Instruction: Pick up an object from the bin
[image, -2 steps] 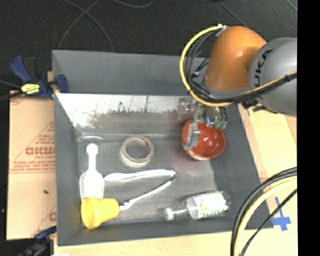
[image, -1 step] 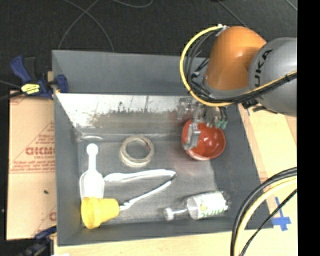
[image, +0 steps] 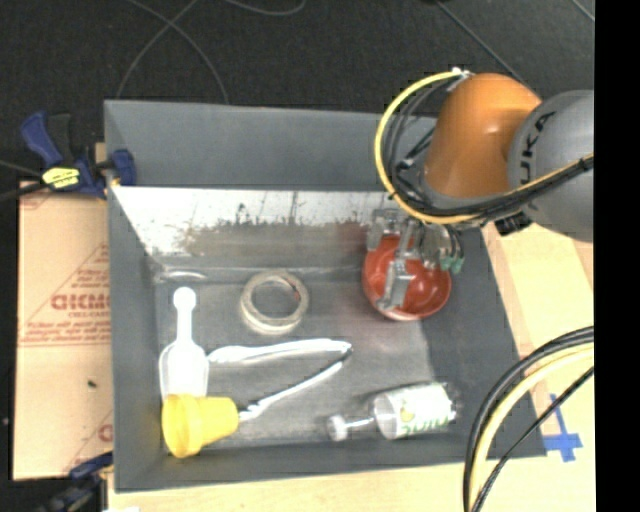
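Note:
My gripper (image: 402, 283) hangs at the bin's right side, directly over a round red object (image: 410, 290) that lies on the bin floor there. The fingers reach down in front of the red object, and it shows on both sides of them. A roll of clear tape (image: 274, 302) lies flat to the left of the red object, near the middle of the bin. A small clear bottle with a green-and-white label (image: 410, 412) lies on its side toward the front right.
White plastic tongs (image: 285, 368) stretch across the front middle. A white scoop (image: 184, 350) and a yellow cup (image: 195, 424) sit in the front left corner. The arm's orange cover and yellow cables hang above the bin's right rear.

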